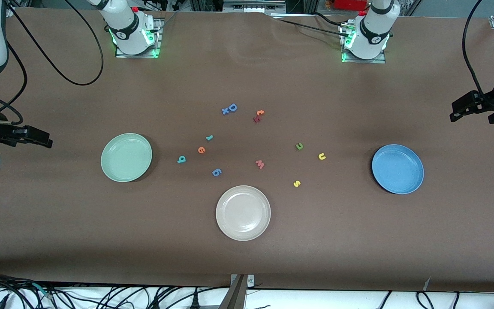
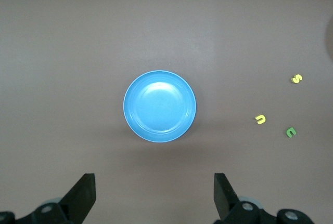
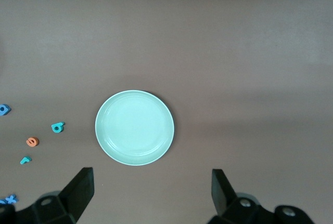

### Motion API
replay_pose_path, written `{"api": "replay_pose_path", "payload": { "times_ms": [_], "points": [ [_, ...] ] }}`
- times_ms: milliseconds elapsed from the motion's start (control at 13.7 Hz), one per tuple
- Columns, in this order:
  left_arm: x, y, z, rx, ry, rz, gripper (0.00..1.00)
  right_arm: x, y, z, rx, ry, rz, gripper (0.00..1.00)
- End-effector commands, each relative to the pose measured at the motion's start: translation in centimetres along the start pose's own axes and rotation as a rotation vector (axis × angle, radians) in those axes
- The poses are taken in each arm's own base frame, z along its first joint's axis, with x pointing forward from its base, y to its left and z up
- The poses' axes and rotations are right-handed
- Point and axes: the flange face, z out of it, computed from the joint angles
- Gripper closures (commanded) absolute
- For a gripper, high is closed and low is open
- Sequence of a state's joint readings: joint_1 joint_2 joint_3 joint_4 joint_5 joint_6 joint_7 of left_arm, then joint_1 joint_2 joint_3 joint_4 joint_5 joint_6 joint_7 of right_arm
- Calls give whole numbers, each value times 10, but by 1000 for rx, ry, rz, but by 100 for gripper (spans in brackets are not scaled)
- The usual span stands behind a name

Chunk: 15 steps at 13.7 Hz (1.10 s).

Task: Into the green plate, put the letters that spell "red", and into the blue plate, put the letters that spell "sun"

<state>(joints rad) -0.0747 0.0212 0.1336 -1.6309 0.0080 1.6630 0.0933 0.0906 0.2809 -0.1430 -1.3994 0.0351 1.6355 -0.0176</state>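
Nothing had been sorted: both target plates lay bare. The green plate [image 1: 126,157] sat toward the right arm's end of the table, the blue plate [image 1: 397,168] toward the left arm's end, with a beige plate [image 1: 243,212] between them and nearer the front camera. The right gripper [image 1: 37,138] hung high off the table's edge beside the green plate, fingers [image 3: 78,190] spread wide and empty; the left gripper [image 1: 465,109] hung likewise past the blue plate, fingers [image 2: 83,195] wide apart, holding nothing. Each wrist camera looked straight down on its own plate. The teal r [image 1: 209,137], orange e [image 1: 201,149] and teal d [image 1: 181,159] lay in a loose cluster just inward of the green plate, the d closest to it. The green n [image 1: 299,146], yellow u [image 1: 322,156] and yellow s [image 1: 296,183] lay scattered inward of the blue plate, well apart from it, the u nearest. So the split looked natural: right arm for "red", left arm for "sun", each reaching inward toward the table's middle past its plate. The letters were flat and tiny, likely needing a low, careful pinch. Decoys stood close: a blue six-like piece [image 1: 216,172] near the d, a pink m [image 1: 260,164] between the groups.
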Motion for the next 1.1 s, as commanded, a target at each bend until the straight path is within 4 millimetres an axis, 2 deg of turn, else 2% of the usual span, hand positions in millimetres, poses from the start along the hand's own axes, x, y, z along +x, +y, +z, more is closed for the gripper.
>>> {"api": "replay_pose_path", "payload": {
  "times_ms": [0, 1024],
  "points": [
    [-3, -3, -1, -37, -4, 15, 0, -1, 1, 1, -2, 0, -10, 0],
    [-3, -2, 0, -37, -5, 16, 0, -2, -1, 7, -6, -12, 18, 1]
  ]
}}
